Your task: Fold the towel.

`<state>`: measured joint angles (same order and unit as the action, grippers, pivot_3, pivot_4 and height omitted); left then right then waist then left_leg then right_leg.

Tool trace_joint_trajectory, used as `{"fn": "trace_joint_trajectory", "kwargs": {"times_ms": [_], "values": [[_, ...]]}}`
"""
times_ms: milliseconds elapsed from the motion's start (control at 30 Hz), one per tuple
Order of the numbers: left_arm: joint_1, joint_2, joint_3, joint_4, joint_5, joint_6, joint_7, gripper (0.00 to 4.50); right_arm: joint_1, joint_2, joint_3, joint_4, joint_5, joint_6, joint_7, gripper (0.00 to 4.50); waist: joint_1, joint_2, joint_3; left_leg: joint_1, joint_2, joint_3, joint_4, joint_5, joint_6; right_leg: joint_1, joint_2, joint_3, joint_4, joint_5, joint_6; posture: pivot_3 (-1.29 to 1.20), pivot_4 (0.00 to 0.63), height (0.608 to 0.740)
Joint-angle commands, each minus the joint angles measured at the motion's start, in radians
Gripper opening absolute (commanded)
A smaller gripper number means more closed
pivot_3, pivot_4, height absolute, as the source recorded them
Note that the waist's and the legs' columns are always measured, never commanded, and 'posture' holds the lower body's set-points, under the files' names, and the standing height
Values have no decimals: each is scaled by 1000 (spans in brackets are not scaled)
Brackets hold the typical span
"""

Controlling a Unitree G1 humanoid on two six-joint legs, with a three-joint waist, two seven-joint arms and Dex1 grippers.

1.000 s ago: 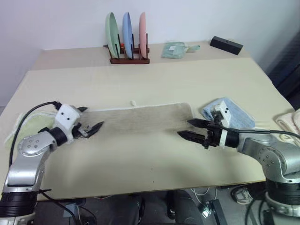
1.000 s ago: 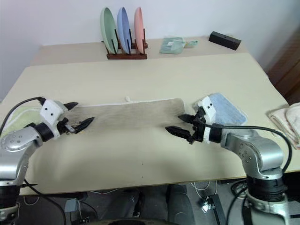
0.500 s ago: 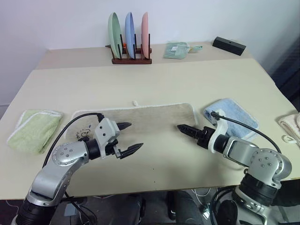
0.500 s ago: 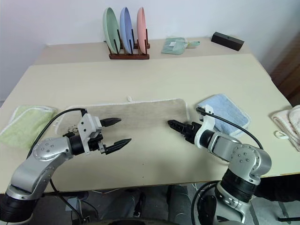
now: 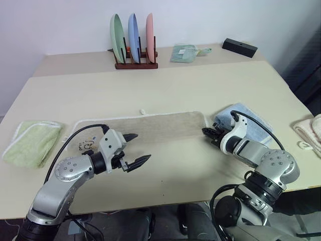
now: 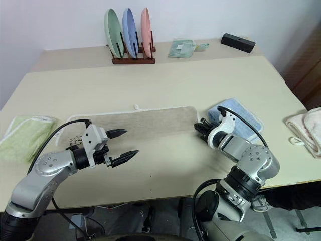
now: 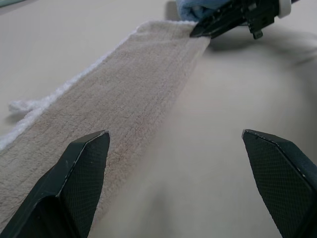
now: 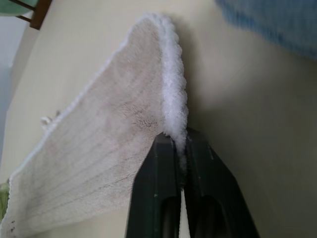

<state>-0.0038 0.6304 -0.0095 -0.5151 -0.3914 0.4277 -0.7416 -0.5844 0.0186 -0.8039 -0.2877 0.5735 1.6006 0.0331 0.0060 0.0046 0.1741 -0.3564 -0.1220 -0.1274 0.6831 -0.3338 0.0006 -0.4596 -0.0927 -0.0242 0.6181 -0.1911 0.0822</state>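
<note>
The beige towel [image 5: 150, 128] lies flat in a long strip across the middle of the table, with white corded edging and a small white loop [image 5: 142, 111] on its far side. My right gripper [image 5: 205, 132] is shut on the edging at the towel's right end; the right wrist view shows the white cord [image 8: 173, 99] pinched between the two fingers. My left gripper [image 5: 143, 146] is open, held just in front of the towel's left half, with nothing between its fingers [image 7: 79, 168]. A small dark mark [image 5: 90, 142] sits near the towel's left corner.
A light green towel [image 5: 31, 143] lies at the left edge and a light blue folded towel [image 5: 251, 125] just behind my right gripper. A plate rack [image 5: 133, 35], a green cloth [image 5: 183, 52] and a black box [image 5: 239, 47] stand at the back. A cream cloth [image 5: 308, 128] lies far right.
My right gripper rolled, moved down to the towel's right end and shut on its edging. My left gripper came inward from the towel's left end, then held still, open throughout.
</note>
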Motion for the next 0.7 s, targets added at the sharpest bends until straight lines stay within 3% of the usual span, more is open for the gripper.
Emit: {"fn": "trace_joint_trajectory", "kwargs": {"times_ms": [33,333,500,700], "values": [[-7,2,28,27,19,-44,2,4394,-6,-82,38,-118,71,12,59,22,4,1,0,0,0,0,0,0,0,0,0,0,0,0,0,0,150,740],[-57,2,38,136,35,-87,-19,4394,34,-364,120,-199,235,14,186,22,3,1,0,0,0,1,0,0,1,1,0,0,-2,0,0,0,150,740],[-85,-8,37,158,46,-94,-10,4394,12,-486,394,-228,260,-86,327,22,-2,1,0,0,2,2,0,0,1,0,1,0,-2,0,0,0,150,740],[-89,-22,53,154,47,-85,16,4394,-55,-494,693,-110,180,-306,462,22,3,0,0,0,3,3,0,-1,1,1,1,0,-3,0,0,0,150,740]]}}
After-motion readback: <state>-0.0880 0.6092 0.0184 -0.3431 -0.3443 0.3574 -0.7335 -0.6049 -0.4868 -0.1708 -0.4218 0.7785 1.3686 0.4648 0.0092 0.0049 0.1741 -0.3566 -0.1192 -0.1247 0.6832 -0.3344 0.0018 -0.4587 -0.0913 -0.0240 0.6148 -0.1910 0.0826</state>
